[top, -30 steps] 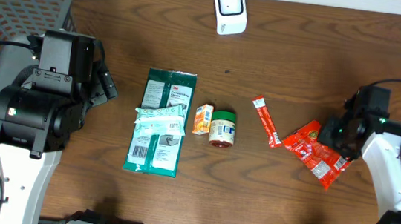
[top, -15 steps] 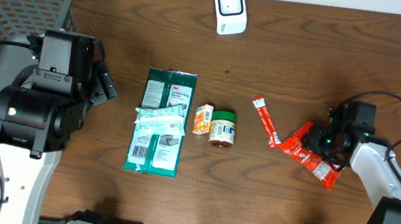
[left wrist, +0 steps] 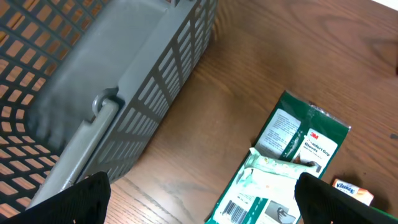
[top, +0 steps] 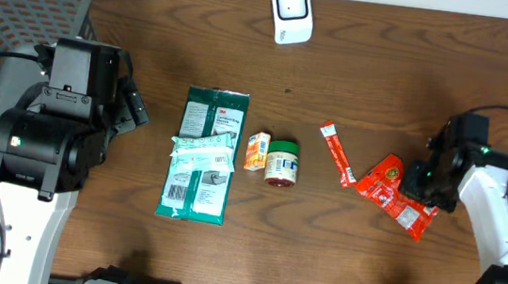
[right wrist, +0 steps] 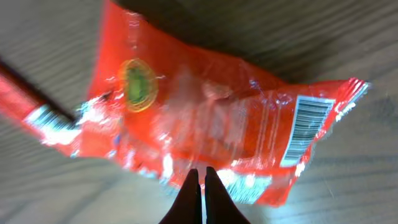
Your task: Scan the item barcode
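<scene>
Lying on the table: a red packet on the right side, flat and a little crumpled, with one corner turned to the front edge.
Right gripper: it is at the right edge of the red packet, low over it.
Right claw state: clenched. In the right wrist view the two fingers are pressed together, and their tips meet the lower edge of the packet. I cannot tell if the foil is pinched between them.
Barcode: printed on a white patch near the right end of the red packet, facing up to the wrist camera.
Scanner: a white device at the far edge of the table, well apart from the packet.
Red stick sachet: just left of the packet; its lower end is near the packet's corner.
Middle of the table: a jar with a green lid, and an orange box touching its left side.
Green pack: left of the orange box, with a pale tissue pack lying across it.
Left gripper: released, the fingers stand wide apart and nothing is between them. It hangs above the table between the basket and the green pack.
Basket: grey mesh, in the far left corner.
</scene>
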